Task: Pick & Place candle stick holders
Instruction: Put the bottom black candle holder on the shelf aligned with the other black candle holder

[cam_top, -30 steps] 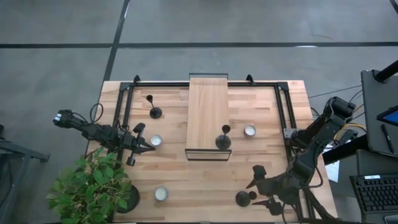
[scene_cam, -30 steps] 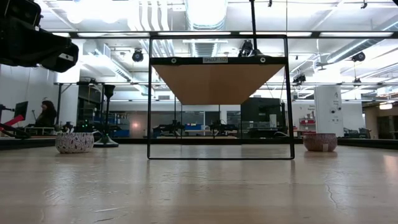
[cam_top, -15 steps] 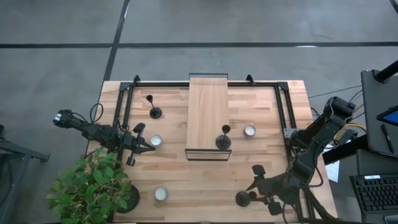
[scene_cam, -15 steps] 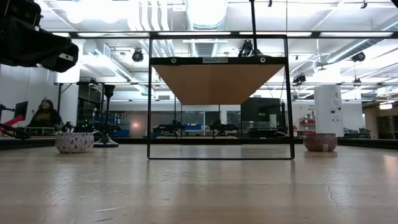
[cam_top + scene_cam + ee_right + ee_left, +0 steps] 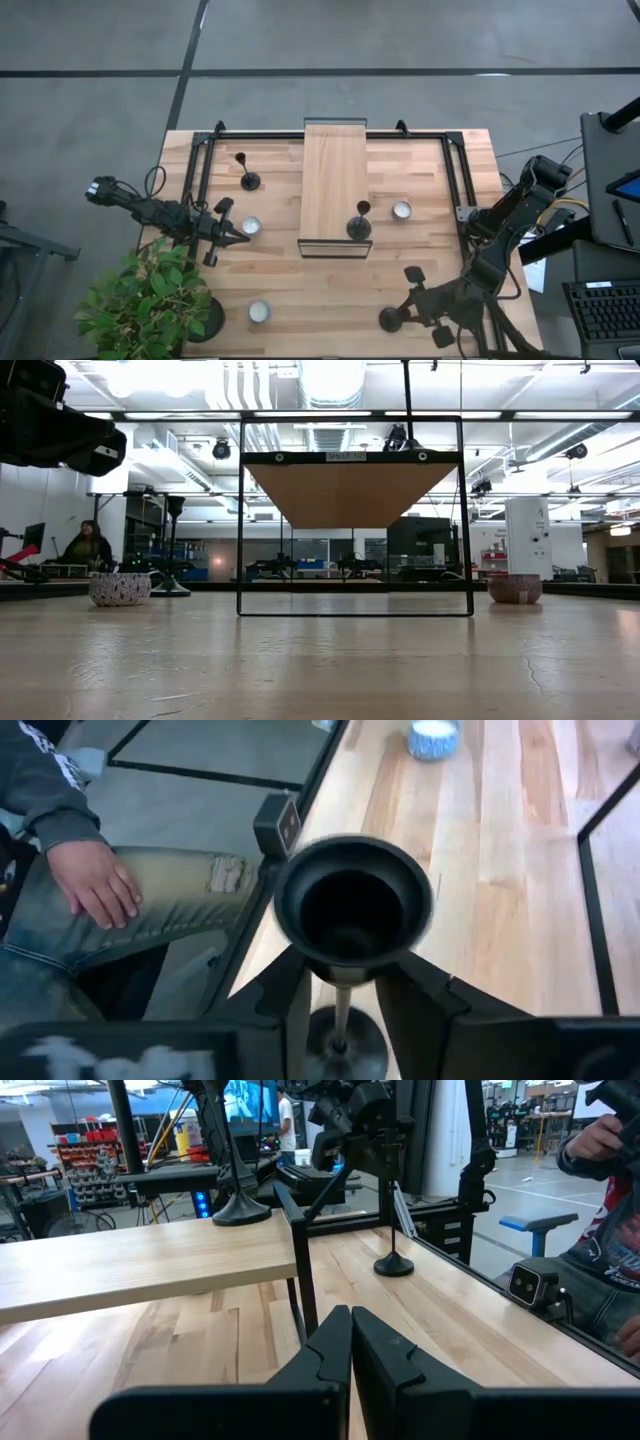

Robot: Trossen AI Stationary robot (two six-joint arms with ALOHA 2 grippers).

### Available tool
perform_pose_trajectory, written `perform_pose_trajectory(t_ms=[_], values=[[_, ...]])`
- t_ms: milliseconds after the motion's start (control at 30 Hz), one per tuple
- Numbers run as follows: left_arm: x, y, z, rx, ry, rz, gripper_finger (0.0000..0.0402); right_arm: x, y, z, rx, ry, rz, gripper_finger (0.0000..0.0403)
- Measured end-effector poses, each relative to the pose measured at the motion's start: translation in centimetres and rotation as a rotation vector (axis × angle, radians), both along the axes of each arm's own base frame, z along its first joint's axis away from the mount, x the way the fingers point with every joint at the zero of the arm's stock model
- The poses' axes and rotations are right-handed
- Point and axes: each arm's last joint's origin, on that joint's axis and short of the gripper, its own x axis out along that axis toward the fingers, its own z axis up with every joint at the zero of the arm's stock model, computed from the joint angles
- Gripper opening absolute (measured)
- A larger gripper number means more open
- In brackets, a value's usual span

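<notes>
The right gripper [image 5: 345, 995] had moved closer around a candle holder [image 5: 352, 910], jaws grasping its stem to lift it; the left gripper [image 5: 350, 1342] waited, clenched.

The table [image 5: 420, 260] is pale honey-coloured wood with a visible plank grain; the raised shelf [image 5: 335, 180] over its middle is a slightly warmer tan wood, carried on a thin black frame [image 5: 200, 160]. All three candle stick holders [image 5: 359, 224] are matt black, as are both arms, the left gripper [image 5: 232, 236] and the right gripper [image 5: 402, 318]. Two small bowls [image 5: 250, 226] are whitish, one with a speckled dark pattern in the low view; another [image 5: 514, 588] is reddish pink. The plant [image 5: 150, 300] is bright green. The floor [image 5: 400, 40] is grey, crossed by dark lines. A person [image 5: 110, 900] wears a grey sleeve and faded olive trousers
</notes>
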Motion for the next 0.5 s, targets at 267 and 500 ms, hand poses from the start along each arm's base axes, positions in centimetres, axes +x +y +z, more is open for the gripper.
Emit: perform_pose_trajectory(t_ms=[267,500], values=[[0.00,0.00,0.00,0.000,0.000,0.001,0.0010,0.08,0.02,0.08,-0.022,-0.023,0.009,0.0049],[0.00,0.00,0.00,0.000,0.000,0.000,0.0010,0.32,-0.10,0.21,-0.045,-0.055,0.001,0.0012]])
